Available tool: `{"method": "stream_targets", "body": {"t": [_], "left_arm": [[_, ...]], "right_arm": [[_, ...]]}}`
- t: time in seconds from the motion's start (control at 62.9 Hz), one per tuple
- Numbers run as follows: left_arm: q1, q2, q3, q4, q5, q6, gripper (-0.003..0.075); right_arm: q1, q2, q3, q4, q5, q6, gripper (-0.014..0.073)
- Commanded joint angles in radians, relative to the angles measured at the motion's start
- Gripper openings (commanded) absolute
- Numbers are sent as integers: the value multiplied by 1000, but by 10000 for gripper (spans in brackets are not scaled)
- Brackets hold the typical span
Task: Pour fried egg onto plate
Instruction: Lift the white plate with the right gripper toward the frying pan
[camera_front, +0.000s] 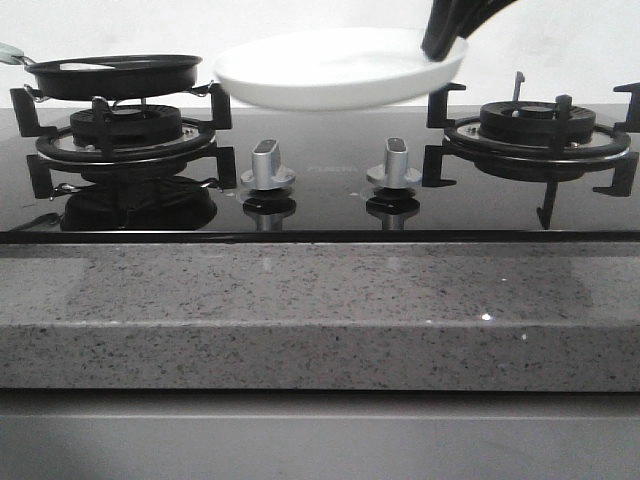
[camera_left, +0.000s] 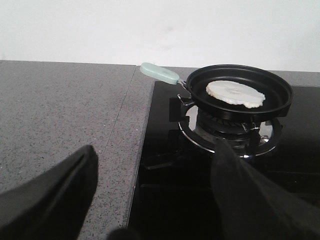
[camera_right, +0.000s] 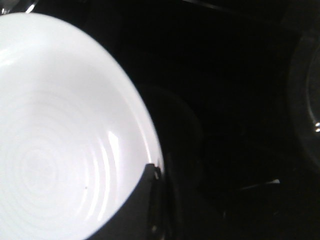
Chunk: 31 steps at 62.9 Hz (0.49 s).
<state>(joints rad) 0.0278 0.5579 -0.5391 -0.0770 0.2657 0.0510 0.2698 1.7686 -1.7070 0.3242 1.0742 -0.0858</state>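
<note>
The fried egg (camera_left: 235, 93) lies flat and pale in the black frying pan (camera_left: 280, 100), which sits on the left burner with its pale green handle (camera_left: 159, 73) pointing toward the counter. In the front view the pan (camera_front: 115, 75) is at the far left. My left gripper (camera_left: 155, 150) hangs open well short of the pan, over the seam between counter and hob, with nothing between its fingers. The white plate (camera_front: 330, 70) is held in the air above the middle of the hob, just right of the pan. My right gripper (camera_front: 440, 45) is shut on its right rim. The right wrist view shows the plate (camera_right: 60, 125) empty.
Two silver knobs (camera_front: 267, 165) (camera_front: 394, 162) stand at the middle of the black glass hob. The right burner (camera_front: 540, 130) has a raised black grate below the plate's right edge. Speckled grey counter (camera_front: 300, 310) runs along the front and left of the hob.
</note>
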Motion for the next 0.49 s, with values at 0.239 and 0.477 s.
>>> {"method": "stream_targets", "body": {"t": [0.239,0.477], "left_arm": [[0,5,-28,-4,-89,-9,472],[0,18,-40,-147,-35,-9,473]], "right_arm": [[47,-234,340,45,-329,-24,-106],[47,-232,340,45,-322,-24,-106]]}}
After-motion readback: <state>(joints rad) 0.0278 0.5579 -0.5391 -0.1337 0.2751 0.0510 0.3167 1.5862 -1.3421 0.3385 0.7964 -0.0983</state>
